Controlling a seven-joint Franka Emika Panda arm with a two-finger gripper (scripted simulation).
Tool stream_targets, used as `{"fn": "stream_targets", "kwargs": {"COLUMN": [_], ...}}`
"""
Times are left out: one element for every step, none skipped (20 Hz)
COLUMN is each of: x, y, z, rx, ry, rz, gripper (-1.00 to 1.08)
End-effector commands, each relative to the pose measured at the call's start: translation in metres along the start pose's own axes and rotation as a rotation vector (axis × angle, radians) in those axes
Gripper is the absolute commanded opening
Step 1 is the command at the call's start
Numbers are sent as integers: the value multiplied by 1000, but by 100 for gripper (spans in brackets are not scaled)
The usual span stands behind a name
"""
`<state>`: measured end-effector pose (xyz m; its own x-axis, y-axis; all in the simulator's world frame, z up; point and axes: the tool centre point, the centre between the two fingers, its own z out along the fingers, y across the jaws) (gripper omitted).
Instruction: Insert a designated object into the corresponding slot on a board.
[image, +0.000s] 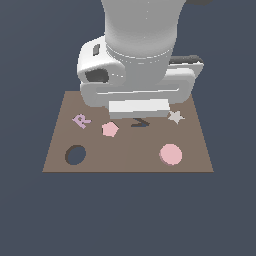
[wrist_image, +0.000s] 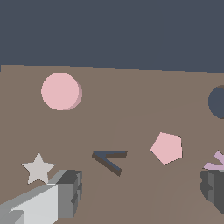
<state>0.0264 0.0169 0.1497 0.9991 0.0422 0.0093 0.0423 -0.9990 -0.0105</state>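
The light-pink round disc (image: 171, 154) (wrist_image: 60, 91) lies flat on the brown board (image: 127, 159) (wrist_image: 131, 92), towards the exterior view's right. The slot (image: 75, 155) (wrist_image: 217, 101), a dark round hole, is at the board's near corner on the exterior view's left, with nothing in it. My gripper (wrist_image: 141, 188) hangs over the back middle of the board, above the dark V (image: 140, 122) (wrist_image: 109, 160). Its fingers (wrist_image: 65, 192) stand wide apart and hold nothing. In the exterior view a white finger shows below the hand.
Also on the board are a purple R (image: 81, 120), a small pink pentagon (image: 110, 129) (wrist_image: 166, 148) and a pale star (image: 175, 117) (wrist_image: 38, 168). The board lies on a dark blue-grey floor (image: 125, 215). The arm's bulk (image: 140, 45) covers the board's back edge.
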Motion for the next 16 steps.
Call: {"fn": "stream_targets", "kwargs": {"x": [10,14,19,23,28,33,38,42,47,50,54,57,60,63,65,68], "y": [-11,-16,-22,-27,-33,-39,-45,-51,-56,-62,-66,-71,-75,-79,-83,-86], "z": [12,18,23,29,35,41,47,53,58,63,68,73,77,80,84,87], "rx": [0,-1,-1,-2,-2,-3,-3,-4,-4,-5,-5,-6,-6,-7,-7,-7], "ry": [-2,-2,-3,-3,-4,-4,-5,-5,-6,-6,-7,-7,-8,-8,-8,-9], "rz": [-25,-36,-48,-60,-72,-85,-98,-110,-121,-132,-142,-152,-160,-168,-176,-182], "gripper": [100,100,100,100,100,100,100,100,100,100,100,100,100,100,100,100]}}
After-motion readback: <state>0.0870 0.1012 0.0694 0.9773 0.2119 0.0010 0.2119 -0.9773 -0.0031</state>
